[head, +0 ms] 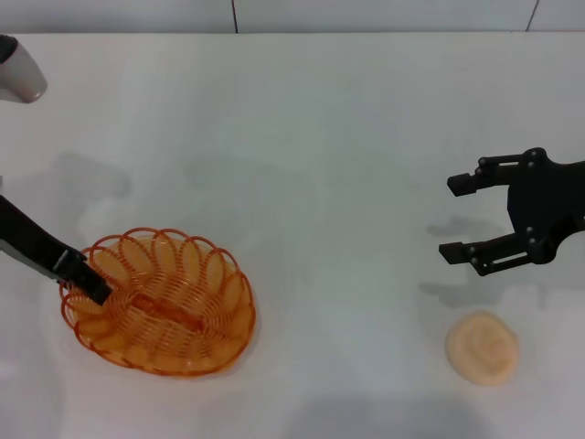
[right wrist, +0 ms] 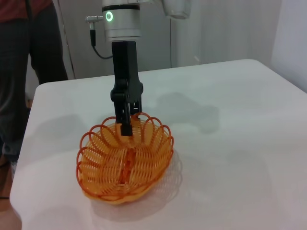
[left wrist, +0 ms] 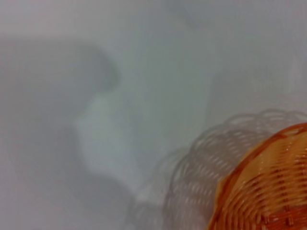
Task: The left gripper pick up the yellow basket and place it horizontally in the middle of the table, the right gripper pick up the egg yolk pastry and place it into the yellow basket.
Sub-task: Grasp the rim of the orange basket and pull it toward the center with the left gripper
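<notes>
The yellow basket (head: 218,279) is at the table's (head: 320,128) front left, its long side running roughly left to right. My left gripper (head: 91,285) is closing on its left rim, one finger inside the bowl. The right wrist view shows that claw (right wrist: 127,125) closing on the far rim of the basket (right wrist: 148,158), which casts a shadow below it. Part of the basket (left wrist: 268,187) fills a corner of the left wrist view. The egg yolk pastry (head: 482,347) lies at the front right. My right gripper (head: 450,218) hovers open just behind the pastry, holding nothing.
A grey-white arm segment (head: 18,71) shows at the back left. In the right wrist view a person (right wrist: 29,48) stands beyond the table's far corner. Bare white tabletop lies between the basket and the pastry.
</notes>
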